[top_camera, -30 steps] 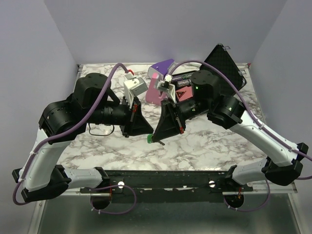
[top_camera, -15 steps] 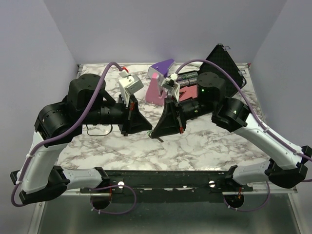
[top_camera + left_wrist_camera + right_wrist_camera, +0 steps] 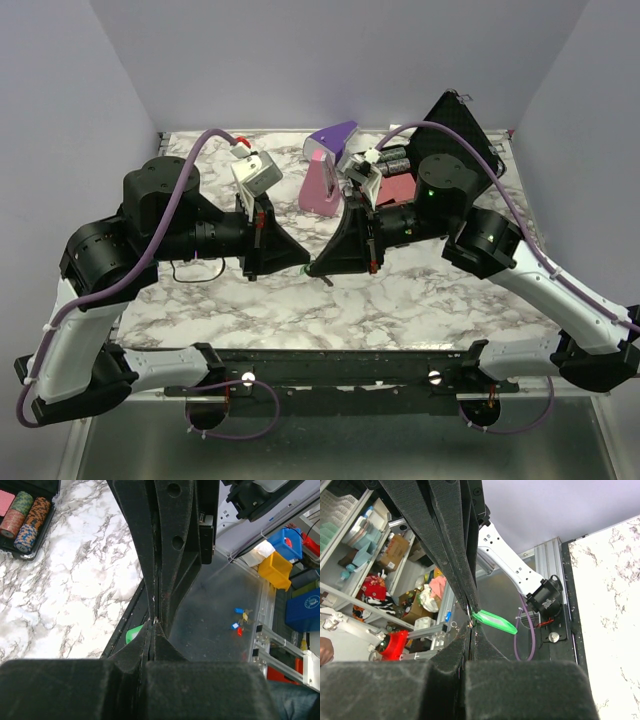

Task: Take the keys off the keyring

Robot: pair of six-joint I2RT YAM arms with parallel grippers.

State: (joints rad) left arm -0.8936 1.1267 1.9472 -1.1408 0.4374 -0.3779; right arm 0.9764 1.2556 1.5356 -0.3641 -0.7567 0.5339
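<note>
My left gripper [image 3: 307, 266] and right gripper [image 3: 318, 268] meet tip to tip above the front middle of the marble table [image 3: 420, 300]. Both are shut. In the right wrist view the thin grey keyring [image 3: 468, 611] sits at the left gripper's fingertips, just above my right gripper [image 3: 471, 626]. The green key [image 3: 495, 621] hangs from the ring and sticks out to the right. In the left wrist view my left gripper [image 3: 152, 623] is pinched shut, with a corner of the green key [image 3: 132, 633] showing beside it. Other keys are hidden between the fingers.
A purple-and-pink wedge-shaped object [image 3: 327, 172] stands at the back middle. An open black case [image 3: 458, 130] with poker chips [image 3: 26, 515] lies at the back right. A thin black cable [image 3: 195, 268] lies on the table under the left arm.
Both arms have shifted outward and up a little with the tips still together. The green key, seen below the tips a second ago, is mostly hidden from the top view now.
</note>
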